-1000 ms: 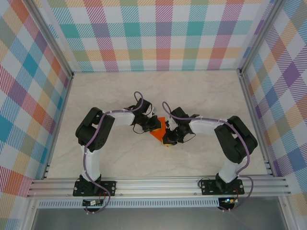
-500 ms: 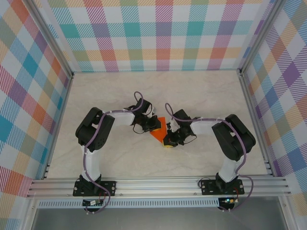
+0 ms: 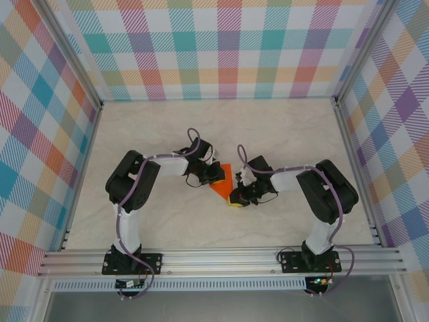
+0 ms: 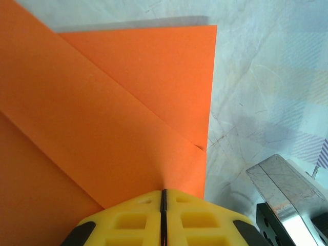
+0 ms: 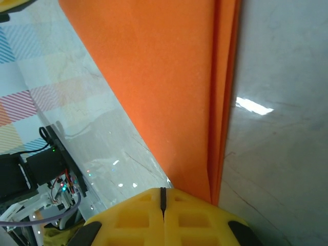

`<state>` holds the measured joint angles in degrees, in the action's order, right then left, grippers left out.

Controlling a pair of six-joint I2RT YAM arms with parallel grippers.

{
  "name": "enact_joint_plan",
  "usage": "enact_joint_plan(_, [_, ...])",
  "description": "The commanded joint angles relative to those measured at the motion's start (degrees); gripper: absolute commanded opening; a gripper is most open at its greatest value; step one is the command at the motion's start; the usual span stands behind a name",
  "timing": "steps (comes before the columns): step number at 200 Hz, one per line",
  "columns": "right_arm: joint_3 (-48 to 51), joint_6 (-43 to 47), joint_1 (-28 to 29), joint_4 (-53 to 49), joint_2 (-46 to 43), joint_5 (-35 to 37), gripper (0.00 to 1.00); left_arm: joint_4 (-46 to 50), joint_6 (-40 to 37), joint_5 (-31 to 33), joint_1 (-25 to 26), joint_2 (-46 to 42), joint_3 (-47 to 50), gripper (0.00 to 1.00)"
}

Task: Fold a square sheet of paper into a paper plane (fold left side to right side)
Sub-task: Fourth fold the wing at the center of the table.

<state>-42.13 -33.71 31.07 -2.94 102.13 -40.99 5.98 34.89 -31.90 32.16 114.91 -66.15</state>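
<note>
Top view: the folded orange paper sheet (image 3: 223,185) lies flat on the table (image 3: 167,134). The left gripper (image 3: 218,176) is on its left edge and the right gripper (image 3: 235,200) on its lower right corner.

Left wrist: the left gripper (image 4: 163,218) is closed, tips on the sheet (image 4: 102,118).

Right wrist: the right gripper (image 5: 163,218) is closed beside the sheet's (image 5: 164,77) folded edge.

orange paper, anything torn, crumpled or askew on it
Nothing much. The orange paper shows sharp creases and no tears or crumpling. In the right wrist view its stacked edges fan slightly apart along one side rather than lining up exactly.
</note>
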Motion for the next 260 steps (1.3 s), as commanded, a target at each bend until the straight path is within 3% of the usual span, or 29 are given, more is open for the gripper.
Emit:
enact_joint_plan(1, [5.4, -1.1, -0.3, -3.8, 1.8, 3.6, 0.04, 4.4, -0.9, 7.4, -0.2, 2.2, 1.1, 0.09])
enact_joint_plan(101, [8.7, 1.1, -1.5, -10.4, -6.4, 4.1, 0.04, 5.5, -1.4, 8.1, -0.7, 1.6, 0.8, 0.08])
enact_joint_plan(151, [2.1, 3.2, -1.5, -17.2, -17.3, 4.5, 0.08, 5.4, -1.3, 7.7, -0.7, 0.7, 0.7, 0.08])
enact_joint_plan(223, [-6.7, 1.9, -1.2, -11.8, -5.6, 4.9, 0.07, 4.8, -0.9, 7.0, -0.7, 1.0, 0.8, 0.08])
enact_joint_plan(260, [-6.3, 3.2, -0.8, -11.6, -1.8, 4.9, 0.06, 4.9, -1.0, 6.8, -0.7, 1.0, 0.6, 0.09])
